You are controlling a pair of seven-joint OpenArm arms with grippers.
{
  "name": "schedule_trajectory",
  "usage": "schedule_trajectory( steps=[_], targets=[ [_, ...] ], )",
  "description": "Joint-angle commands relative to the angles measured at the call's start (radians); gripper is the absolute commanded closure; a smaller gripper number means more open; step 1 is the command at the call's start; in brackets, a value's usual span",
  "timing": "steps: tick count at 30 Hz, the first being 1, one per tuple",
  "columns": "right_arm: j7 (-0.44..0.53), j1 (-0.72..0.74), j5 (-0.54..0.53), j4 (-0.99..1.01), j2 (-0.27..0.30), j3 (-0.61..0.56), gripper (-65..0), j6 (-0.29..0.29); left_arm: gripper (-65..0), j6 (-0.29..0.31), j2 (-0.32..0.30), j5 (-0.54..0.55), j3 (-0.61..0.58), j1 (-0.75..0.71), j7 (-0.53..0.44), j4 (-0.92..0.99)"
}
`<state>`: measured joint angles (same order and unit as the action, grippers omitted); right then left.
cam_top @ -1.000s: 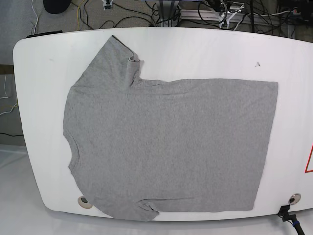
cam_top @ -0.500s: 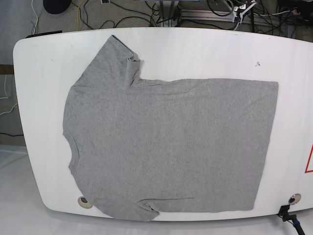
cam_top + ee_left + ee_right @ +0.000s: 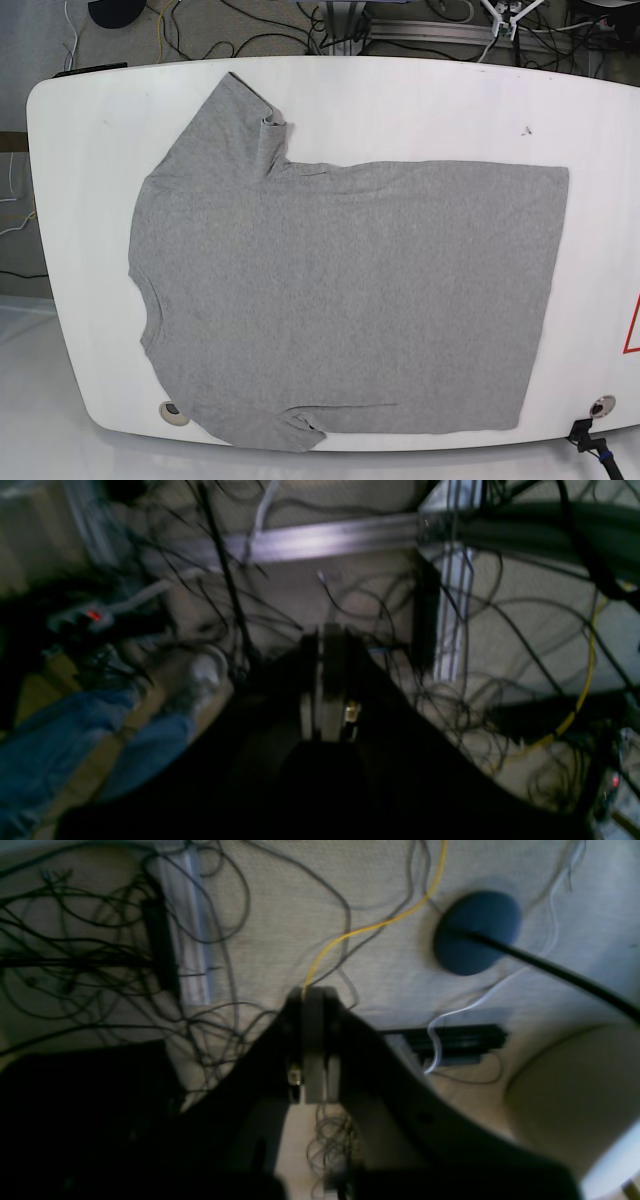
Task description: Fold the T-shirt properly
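Observation:
The heather-grey T-shirt (image 3: 340, 290) lies spread flat on the white table (image 3: 420, 100), collar to the left and hem to the right. Its far sleeve (image 3: 235, 120) points to the table's back edge, with a small turned-up fold at its corner. Its near sleeve (image 3: 290, 430) reaches the front edge. Only the tip of my left arm shows in the base view. In the left wrist view my left gripper (image 3: 320, 635) is shut on nothing and faces a floor full of cables. My right gripper (image 3: 313, 992) is likewise shut and empty above the floor in the right wrist view.
Two round holes (image 3: 172, 409) (image 3: 601, 405) sit near the table's front corners, and a red marking (image 3: 632, 325) at its right edge. Cables and a metal rail (image 3: 430, 30) lie beyond the far edge. Legs in jeans (image 3: 75, 740) and a blue round base (image 3: 475, 932) are on the floor.
The T-shirt has not moved. The tip of my left arm beyond the table's far right edge has shifted to the right.

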<state>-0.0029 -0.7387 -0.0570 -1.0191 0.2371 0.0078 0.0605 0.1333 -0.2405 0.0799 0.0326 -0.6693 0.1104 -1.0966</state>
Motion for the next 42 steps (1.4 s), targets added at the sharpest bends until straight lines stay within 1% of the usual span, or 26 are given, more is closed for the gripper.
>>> schedule_trajectory(
  steps=[1,7,12,16,20,24,28,29,33,38,42],
  targets=[
    [-0.01,-0.076,0.001,-0.118,0.014,0.001,0.0,0.004,0.0,0.006,-0.012,-0.003,0.003,-0.042,-0.01,-0.082],
    [-0.043,-0.26,-0.001,-0.438,0.032,0.008,0.0,0.007,0.0,0.005,-0.043,0.008,0.02,-0.135,0.018,-0.323],
    [-0.067,-0.384,0.0,-0.646,0.042,0.01,0.0,0.007,0.0,-0.001,-0.085,0.052,0.047,-0.199,0.049,-0.473],
    [-0.079,-0.461,-0.001,-0.816,0.043,0.014,0.0,0.005,0.0,-0.001,-0.111,0.086,0.06,-0.242,0.081,-0.601],
    [-0.101,-0.505,0.002,-0.967,0.047,0.02,0.0,0.005,0.0,-0.002,-0.121,0.093,0.087,-0.273,0.121,-0.728],
    [-0.116,-0.506,0.006,-1.032,0.046,0.019,0.0,0.007,0.0,-0.004,-0.126,0.099,0.136,-0.292,0.133,-0.789],
    [-0.121,-0.486,0.004,-1.056,0.041,0.026,0.0,0.003,0.0,-0.006,-0.125,0.111,0.166,-0.298,0.146,-0.82],
    [-0.122,-0.504,-0.001,-1.067,0.042,0.03,0.0,-0.013,0.0,-0.013,-0.123,0.093,0.158,-0.294,0.12,-0.824],
    [-0.129,-0.514,-0.001,-1.093,0.042,0.031,0.0,-0.016,0.0,-0.018,-0.122,0.103,0.173,-0.273,0.137,-0.828],
    [-0.136,-0.519,0.002,-1.137,0.038,0.038,0.0,-0.028,0.0,-0.017,-0.123,0.11,0.209,-0.229,0.182,-0.843],
    [-0.149,-0.501,0.006,-1.167,0.041,0.043,0.0,-0.028,0.0,-0.018,-0.122,0.111,0.238,-0.205,0.202,-0.87]
  ],
)
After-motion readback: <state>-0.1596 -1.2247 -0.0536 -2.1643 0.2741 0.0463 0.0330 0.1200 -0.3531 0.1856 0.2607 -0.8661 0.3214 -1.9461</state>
